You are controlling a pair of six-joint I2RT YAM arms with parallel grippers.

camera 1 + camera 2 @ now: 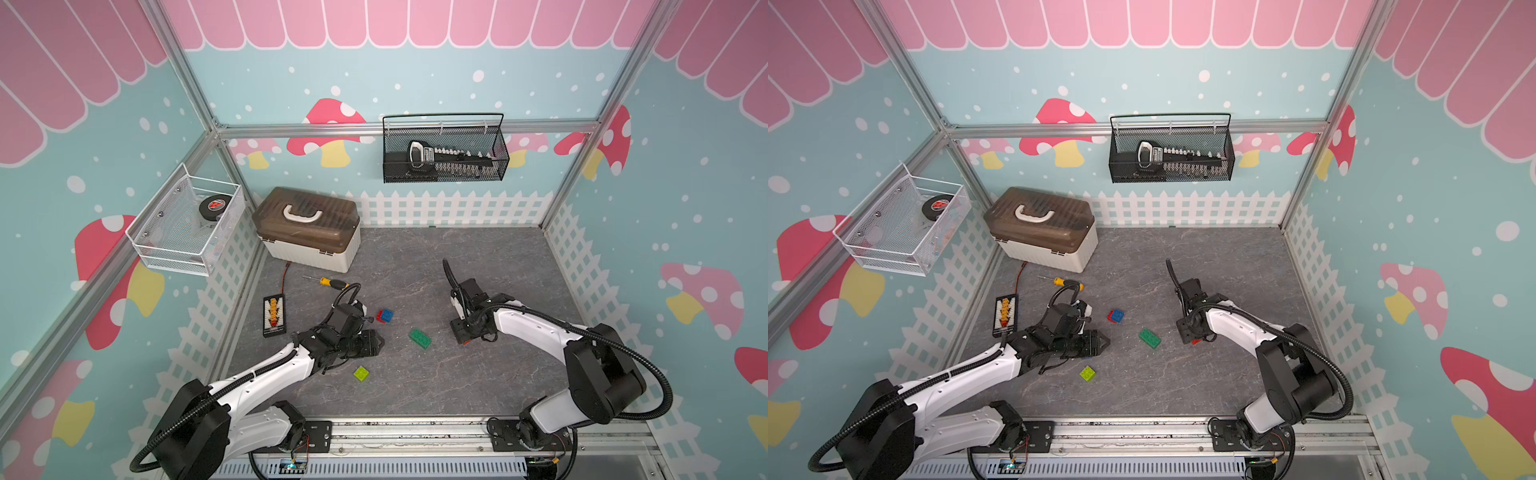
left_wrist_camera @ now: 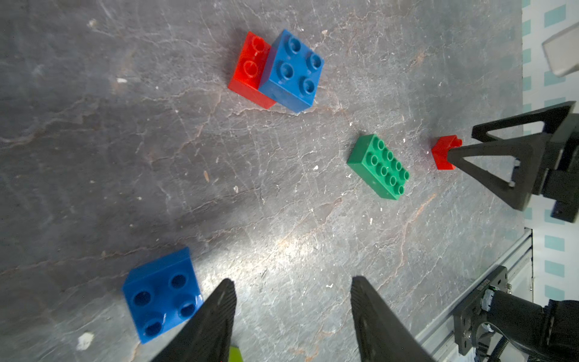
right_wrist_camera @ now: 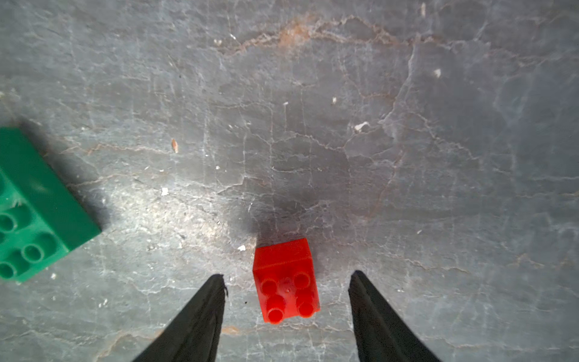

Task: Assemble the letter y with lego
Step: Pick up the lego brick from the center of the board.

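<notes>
The red brick (image 3: 283,266) — likely light, rigid, slick — is found on the table (image 3: 407,125) between the parted jaws of the right gripper (image 3: 286,275) (the left gripper (image 2: 292,280) likewise spread, empty), best pinched across flat sides.

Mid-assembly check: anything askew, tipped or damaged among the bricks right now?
Nothing tipped or damaged. Only oddity: the loose blue brick lies outside the left gripper's open jaws, not between them. The right gripper straddles the small red brick, jaws open.
</notes>
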